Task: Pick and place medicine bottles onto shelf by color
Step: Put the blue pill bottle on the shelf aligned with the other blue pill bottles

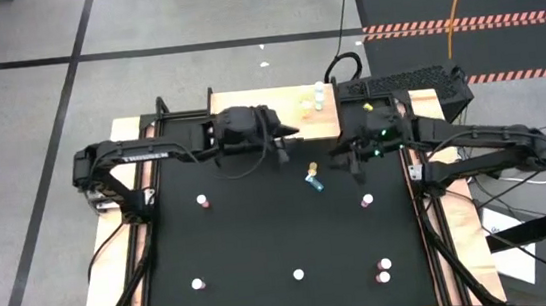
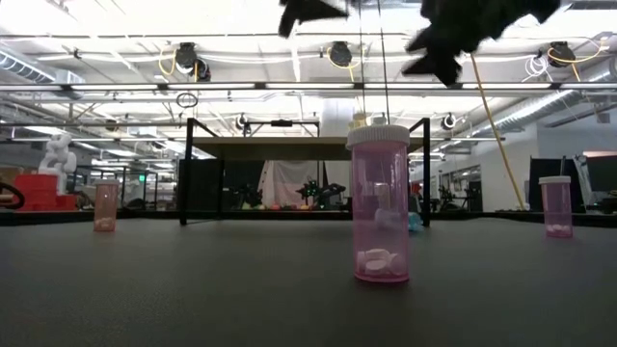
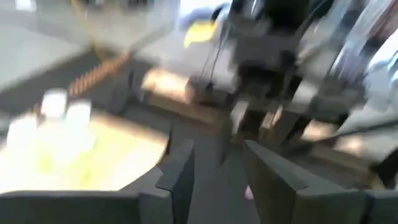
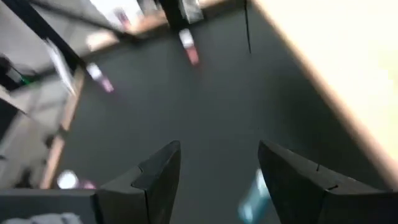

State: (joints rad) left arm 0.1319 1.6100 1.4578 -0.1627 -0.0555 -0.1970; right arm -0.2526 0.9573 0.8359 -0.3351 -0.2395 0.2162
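The surface [image 1: 114, 279] is covered by a black mat [image 1: 280, 223]. At its far edge stands the shelf [image 1: 294, 111], a tan board on thin black legs.

The left arm [image 1: 143, 155] reaches from the left side to the shelf. Its end effector [image 1: 281, 150] is at the front edge of the shelf, above the mat. In the left wrist view its fingers [image 3: 180, 171] stand apart with nothing between them, so it is released. The right arm [image 1: 483, 143] comes from the right side. Its end effector [image 1: 344, 156] hangs over the mat, near a teal bottle [image 1: 314, 181]. Its fingers [image 4: 158, 171] are spread wide and hold nothing.

The bottles are in two places. A few pale ones [image 1: 311, 99] stand together on the shelf; their colour is not clear. The others are on the mat, some of them close together. The teal bottle lies tilted just in front of the shelf. Pink bottles stand at the left [image 1: 203, 202], at the right [image 1: 367, 201] and near the front right corner [image 1: 383, 277]. In the low view one pink bottle [image 2: 378, 204] stands upright, with white pills inside.
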